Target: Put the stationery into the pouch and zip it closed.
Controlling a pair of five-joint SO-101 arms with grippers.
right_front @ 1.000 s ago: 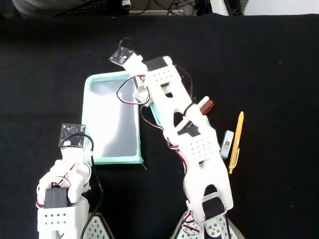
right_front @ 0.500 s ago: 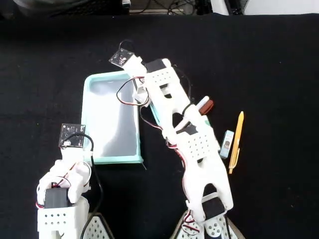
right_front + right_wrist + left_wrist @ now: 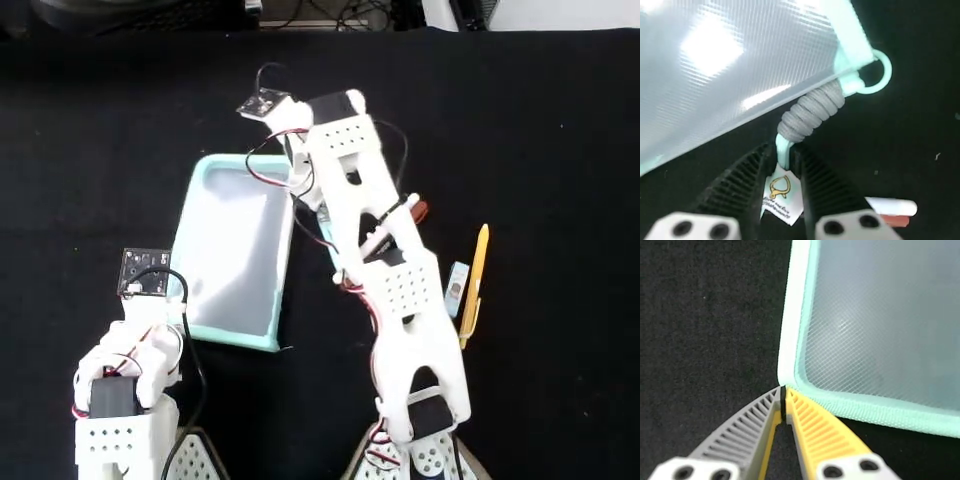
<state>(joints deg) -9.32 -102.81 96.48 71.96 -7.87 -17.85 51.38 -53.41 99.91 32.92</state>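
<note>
The pouch (image 3: 230,250), clear with a mint edge, lies tilted on the black table. My left gripper (image 3: 784,392) is shut on its near corner (image 3: 790,377); from above, that arm (image 3: 130,370) sits at the lower left. My right gripper (image 3: 785,150) is shut on the mint zipper pull (image 3: 783,146), just below a grey cord wrap (image 3: 811,112) and a mint ring (image 3: 880,75). The right arm (image 3: 385,270) stretches over the pouch's right edge. A yellow pen (image 3: 473,285), a small blue-white piece (image 3: 455,290) and a brown-and-white marker (image 3: 412,210) lie right of the arm.
A white paper tag (image 3: 777,195) hangs under the zipper pull. The marker (image 3: 890,207) lies on the cloth close beside the right gripper. Black cloth (image 3: 540,130) covers the table, with cables along the far edge (image 3: 330,15).
The right arm has swung away and to the right with the zipper pull. The pouch's far end went with it, so the pouch now lies slanted. The left arm kept still.
</note>
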